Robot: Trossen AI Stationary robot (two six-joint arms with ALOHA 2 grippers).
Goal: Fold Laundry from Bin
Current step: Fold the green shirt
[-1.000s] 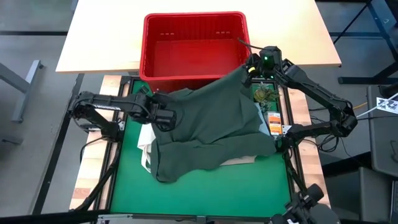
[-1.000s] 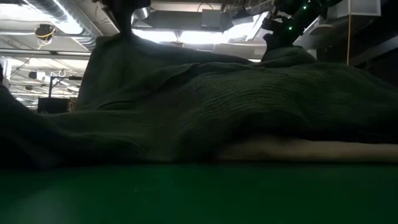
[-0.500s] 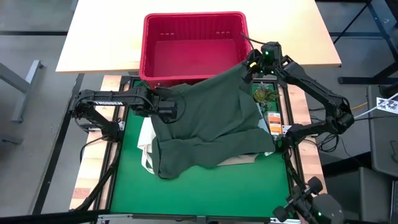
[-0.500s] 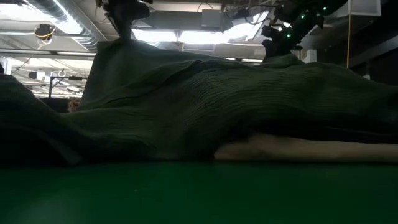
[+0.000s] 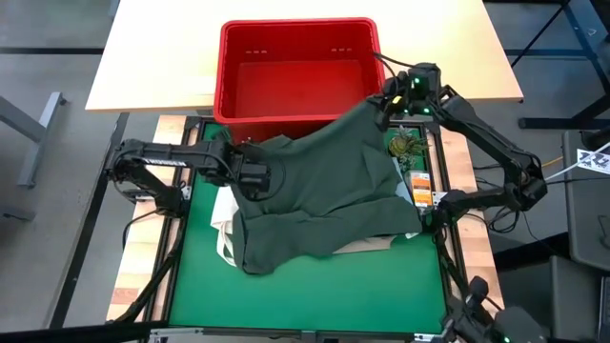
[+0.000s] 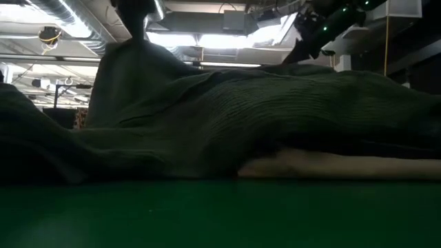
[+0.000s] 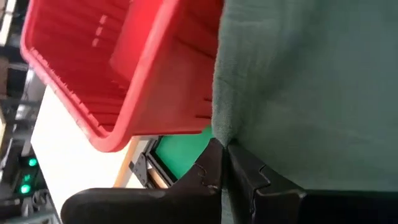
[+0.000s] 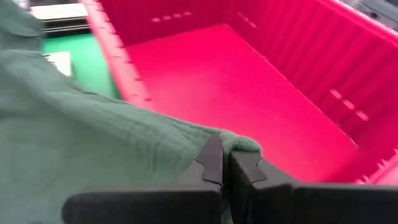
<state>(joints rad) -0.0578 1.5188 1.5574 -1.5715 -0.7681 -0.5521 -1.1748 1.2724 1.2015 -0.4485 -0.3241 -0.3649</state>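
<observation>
Right end effector (image 5: pixel 381 103) shifted; ribbed olive garment (image 5: pixel 324 186) pinched.

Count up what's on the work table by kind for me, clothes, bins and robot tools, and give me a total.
Green garments: 1, the dark olive-green piece, pinched at two corners.
Pale cloth items: at least 2, a cream cloth and a light blue one, both partly hidden beneath it.
Bins: 1, the red bin, with nothing visible inside.
Robot tools: 2, the left tool and right tool, both clamped on the green piece.
Total: at least 6
</observation>
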